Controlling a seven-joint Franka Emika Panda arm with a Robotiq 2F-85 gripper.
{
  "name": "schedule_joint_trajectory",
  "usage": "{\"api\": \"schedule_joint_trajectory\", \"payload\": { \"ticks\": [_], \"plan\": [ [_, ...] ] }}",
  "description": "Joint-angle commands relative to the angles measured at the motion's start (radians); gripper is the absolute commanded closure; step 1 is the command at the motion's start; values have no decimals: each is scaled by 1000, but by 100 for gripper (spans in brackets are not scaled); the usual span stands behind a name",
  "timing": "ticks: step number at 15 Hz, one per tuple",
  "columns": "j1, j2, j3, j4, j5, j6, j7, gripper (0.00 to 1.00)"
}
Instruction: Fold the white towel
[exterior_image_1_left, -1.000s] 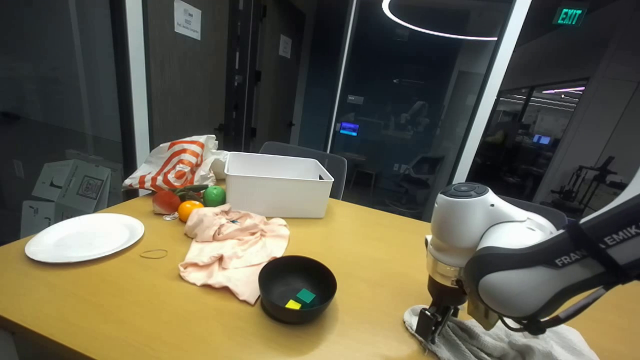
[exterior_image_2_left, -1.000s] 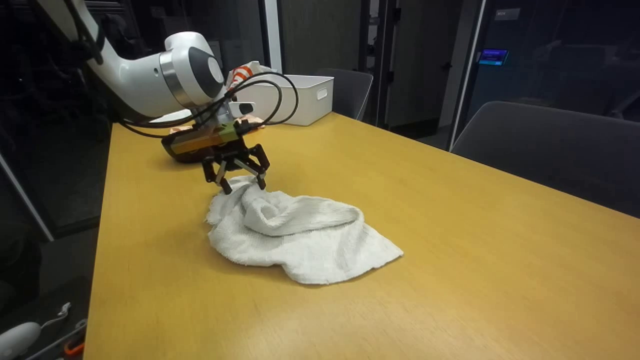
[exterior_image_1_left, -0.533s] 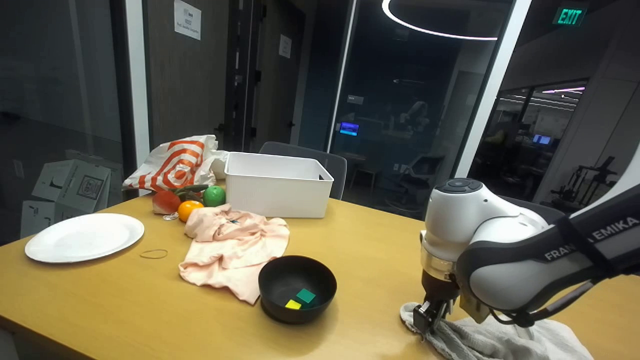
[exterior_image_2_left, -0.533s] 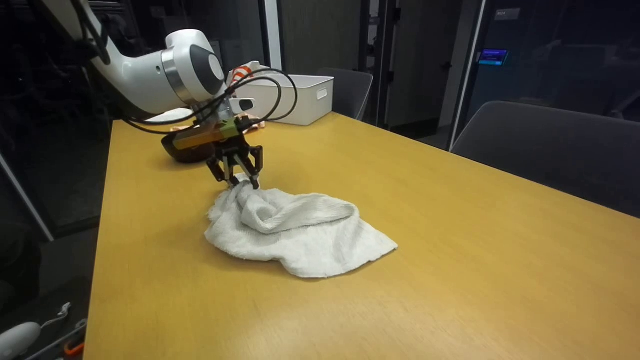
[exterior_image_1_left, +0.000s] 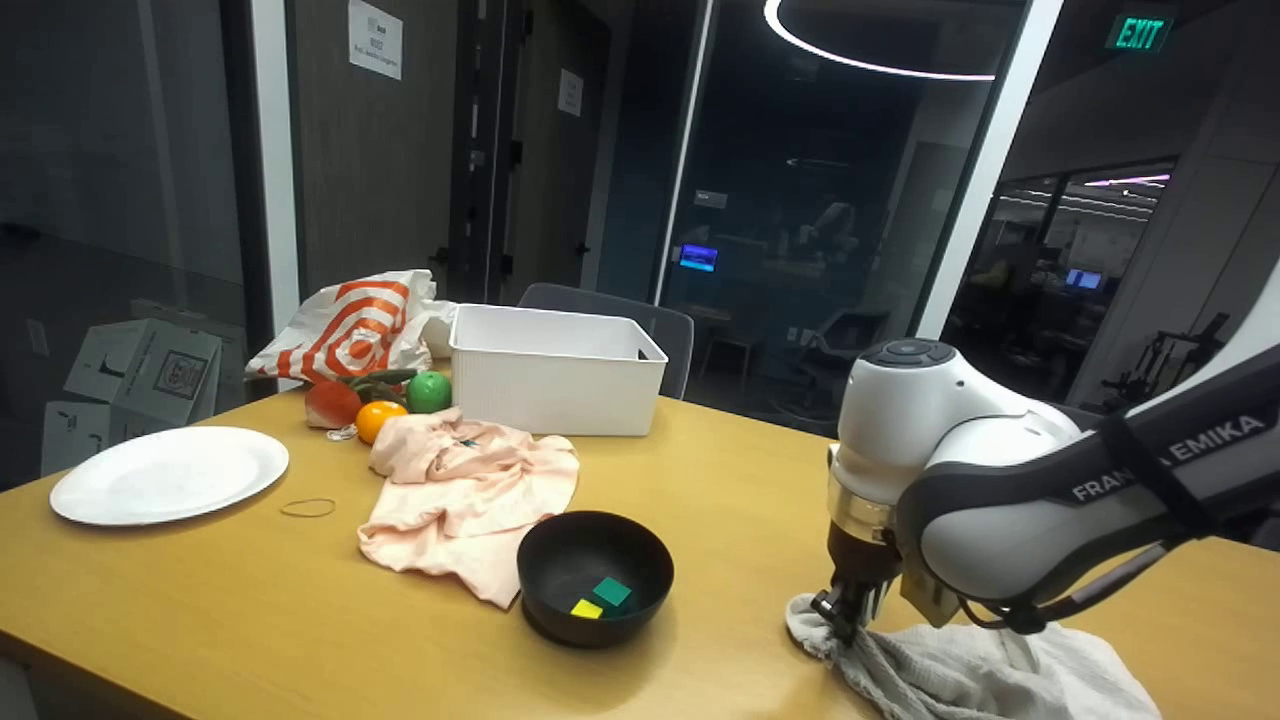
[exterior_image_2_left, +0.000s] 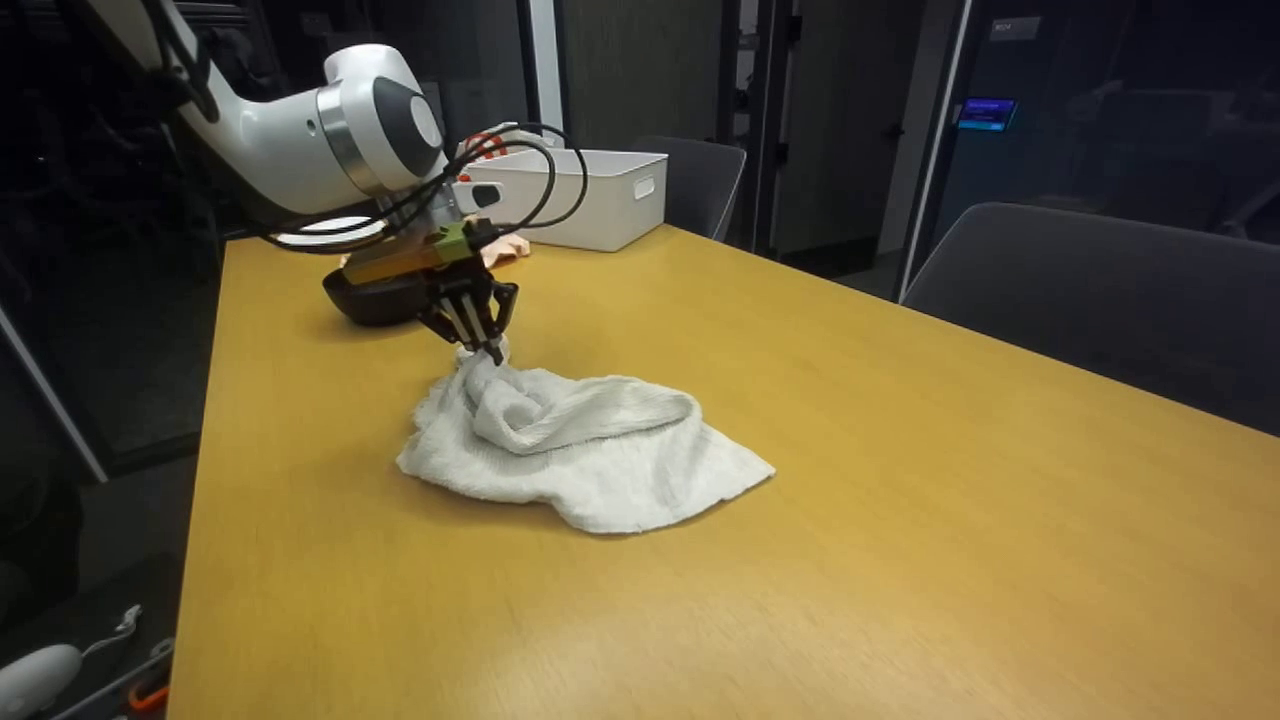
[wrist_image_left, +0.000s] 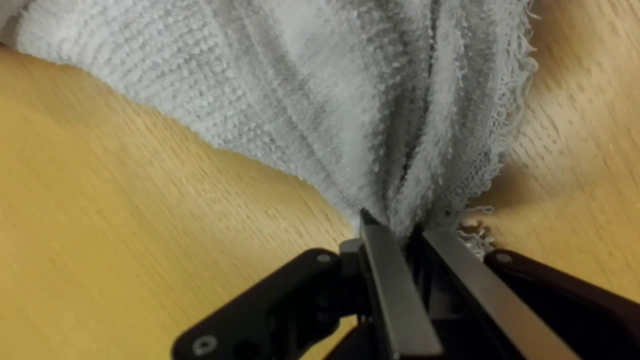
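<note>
My end effector pinches a gathered end of the white towel, its fingers drawn nearly together at the bottom centre of the wrist view, rucked cloth caught between them. A moment ago those fingers stood spread astride the same end; now I have hold of it. The towel has shifted as well: lying on the table, left of centre in an exterior view, it has slid toward the upper left of that frame, and its pointed tip at the lower right has trailed along. The rolled ridge across its middle keeps much the same shape, so I judge that the whole cloth is being dragged and no new fold has formed. At the lower right in an exterior view, the gripped end has drawn nearer the black bowl, though the two stand apart.

As I read it, the job has just passed from reaching to gripping, with the folding ahead. My next move probably calls for a lift and a carry back over the towel's body. Pulling on flat would likely only haul it toward the bowl, and the crumples could leave the fold uneven.
</note>
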Motion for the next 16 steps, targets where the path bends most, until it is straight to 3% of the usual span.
{"api": "schedule_joint_trajectory", "payload": {
  "ticks": [1,9,13,16],
  "plan": [
    [13,-8,-22,32,27,-14,1,89],
    [-11,-102,-123,42,-47,-61,111,90],
    [-65,-205,-130,-9,1,-144,69,90],
    [-103,-260,-140,-37,-40,-242,113,90]
  ]
}}
